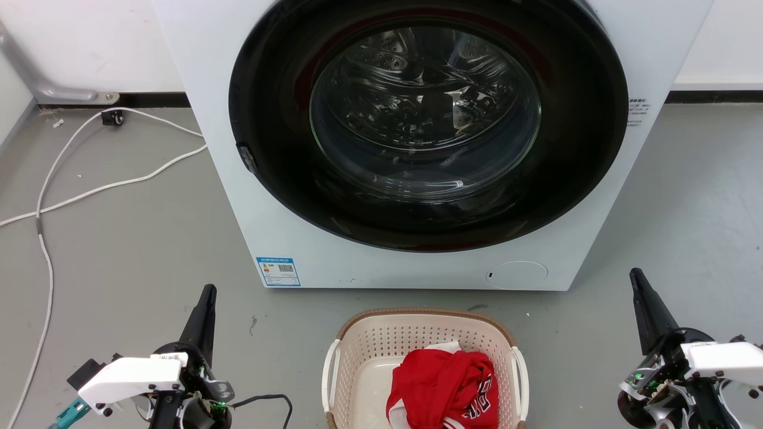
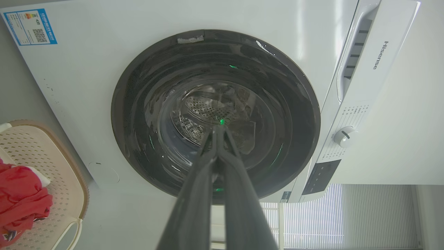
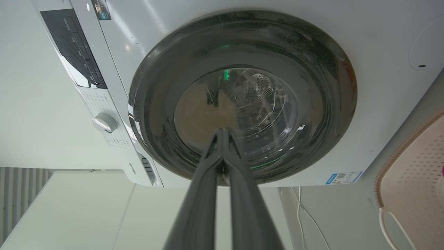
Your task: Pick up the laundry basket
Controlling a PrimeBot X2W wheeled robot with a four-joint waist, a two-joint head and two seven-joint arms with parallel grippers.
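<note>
Washer point(image 2: 86, 69): brand "Hisense" legible on top panel point(image 2: 380, 55). Blue label point(image 1: 278, 271) with QR code at lower front corner, print too small to read. Red garment point(image 1: 435, 381) in laundry basket point(image 1: 357, 345): lettering creased, unreadable.

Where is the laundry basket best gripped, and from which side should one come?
On the laundry basket, probably the white side handles: left handle for the left gripper, from the left; right handle for the right gripper, from the right. Both are open loops standing off the walls, and the shut grippers flank them.
</note>
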